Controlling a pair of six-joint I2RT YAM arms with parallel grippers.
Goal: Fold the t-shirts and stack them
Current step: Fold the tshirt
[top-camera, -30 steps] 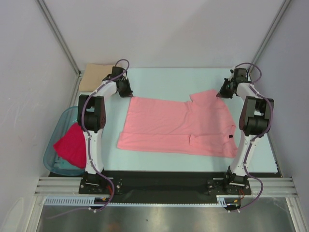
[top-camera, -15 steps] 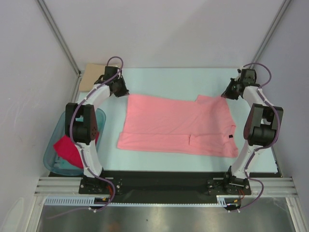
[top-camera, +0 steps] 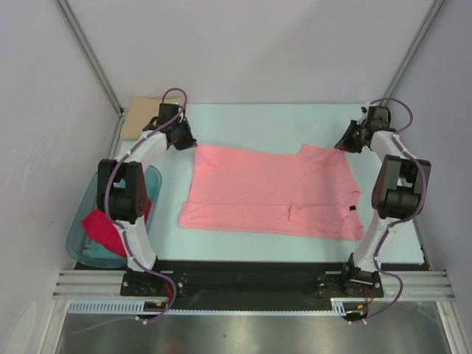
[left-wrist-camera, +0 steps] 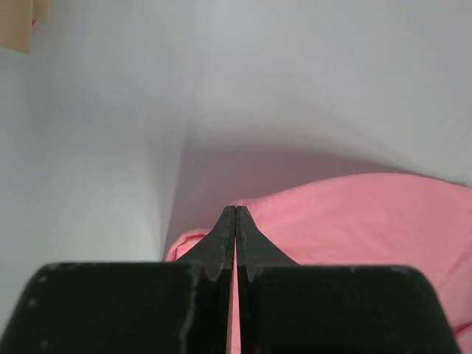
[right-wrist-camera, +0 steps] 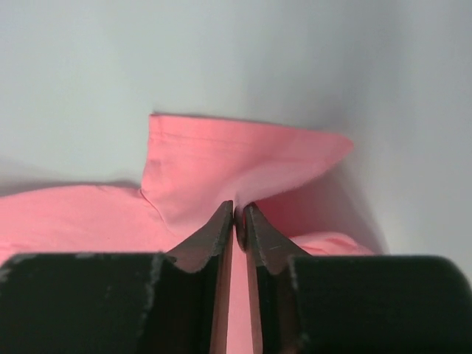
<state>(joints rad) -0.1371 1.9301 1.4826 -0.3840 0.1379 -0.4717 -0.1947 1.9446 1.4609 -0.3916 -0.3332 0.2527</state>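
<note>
A salmon-pink t-shirt (top-camera: 269, 192) lies spread flat in the middle of the table, with a small dark label (top-camera: 352, 209) near its front right corner. My left gripper (top-camera: 188, 141) is shut on the shirt's far left corner; the left wrist view shows pink cloth (left-wrist-camera: 354, 221) pinched between the closed jaws (left-wrist-camera: 235, 215). My right gripper (top-camera: 344, 143) is starting to open on the far right corner. In the right wrist view a flap of the shirt (right-wrist-camera: 221, 158) rises from the jaws (right-wrist-camera: 237, 214).
A folded tan shirt (top-camera: 140, 118) lies at the back left corner. A translucent teal tub (top-camera: 76, 240) stands at the left edge with a crimson-pink shirt (top-camera: 103, 225) hanging in it. Grey walls close in the table on three sides.
Both grippers have moved outward and apart along the far edge. The shirt's far right corner has been lifted. The left arm has swung left, uncovering part of the tub.
</note>
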